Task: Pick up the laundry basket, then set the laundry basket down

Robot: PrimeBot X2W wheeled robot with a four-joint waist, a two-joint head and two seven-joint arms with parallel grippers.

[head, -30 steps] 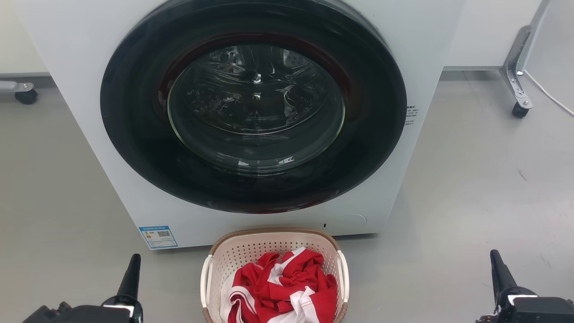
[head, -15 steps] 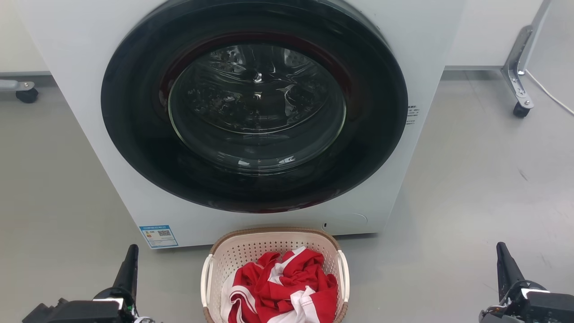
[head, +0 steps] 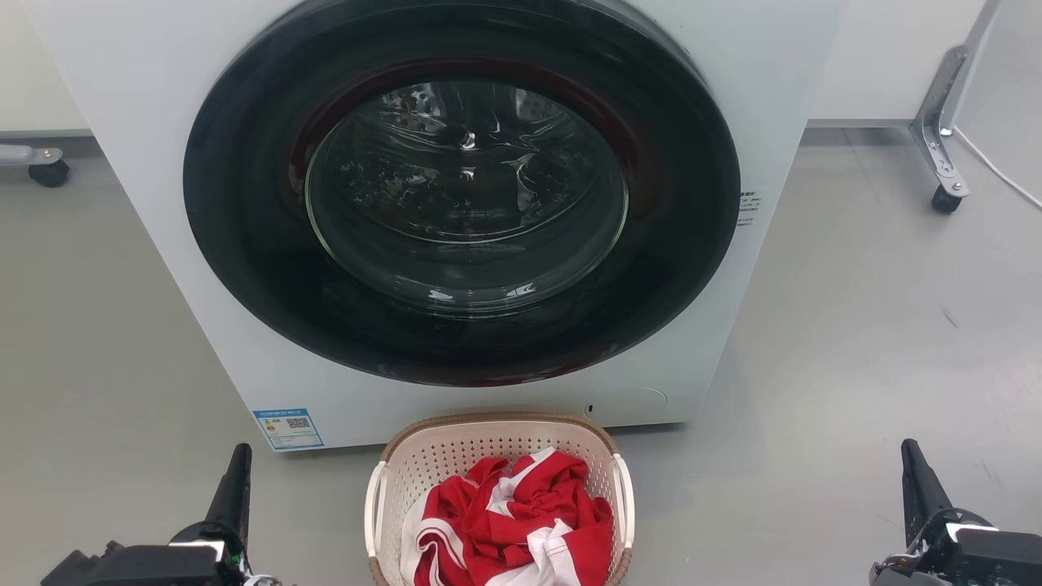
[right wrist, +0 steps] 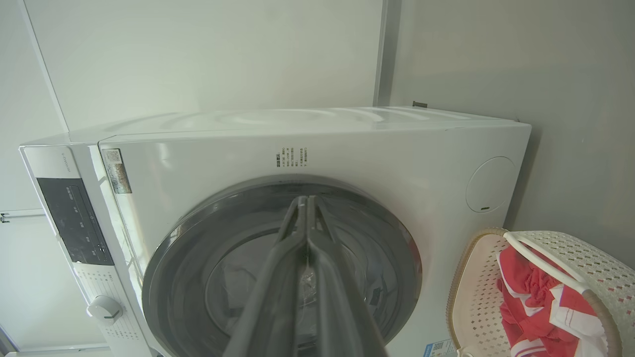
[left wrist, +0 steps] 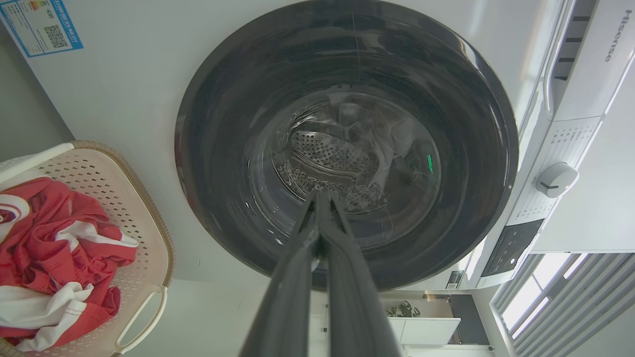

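Left gripper and right gripper are seen low at either side, fingers pressed together, with the laundry basket, filled with crumpled red-and-white clothing, set on the floor between them, just before the closed washing machine.

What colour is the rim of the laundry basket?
Brown, with a woven look. The rim of the laundry basket shows best in the head view.

Perforated plastic laundry basket, glossy door glass
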